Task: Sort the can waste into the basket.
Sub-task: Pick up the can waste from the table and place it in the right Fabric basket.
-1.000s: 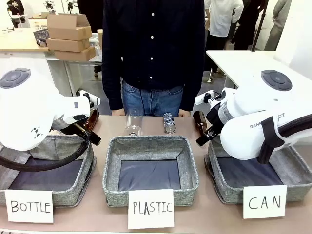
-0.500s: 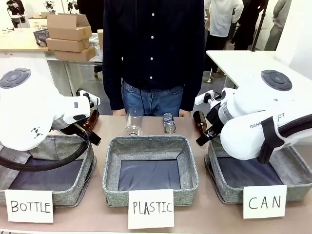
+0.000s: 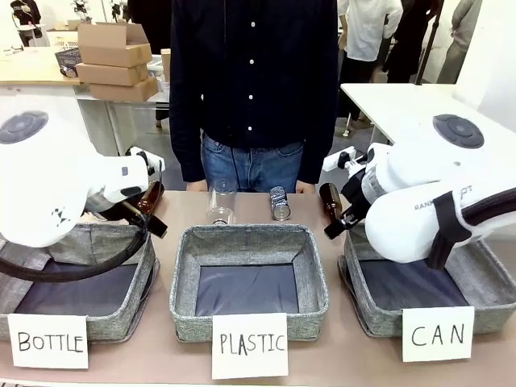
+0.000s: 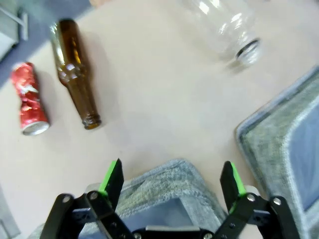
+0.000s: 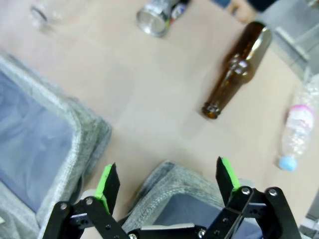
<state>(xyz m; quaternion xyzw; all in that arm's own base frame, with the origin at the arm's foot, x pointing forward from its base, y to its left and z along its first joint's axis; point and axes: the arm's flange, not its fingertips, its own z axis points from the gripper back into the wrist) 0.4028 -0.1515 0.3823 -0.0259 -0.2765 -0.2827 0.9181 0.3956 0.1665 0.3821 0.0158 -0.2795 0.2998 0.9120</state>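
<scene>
Red can (image 4: 29, 99) lay on the worktop (image 4: 164, 89) at 10 o'clock of the spread left gripper (image 4: 172, 172), patterned can (image 5: 158, 15) at 12 o'clock of the spread right gripper (image 5: 167, 172). Both were judged light, thin-walled and slippery; a gentle mid-body pinch seemed best.

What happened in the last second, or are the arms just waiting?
Almost nothing. Both arms shifted only a hair, and nothing was taken hold of or let go. The left gripper and the right gripper are open and empty. The silver-and-black can lies where it was, and the CAN basket has not moved.
</scene>
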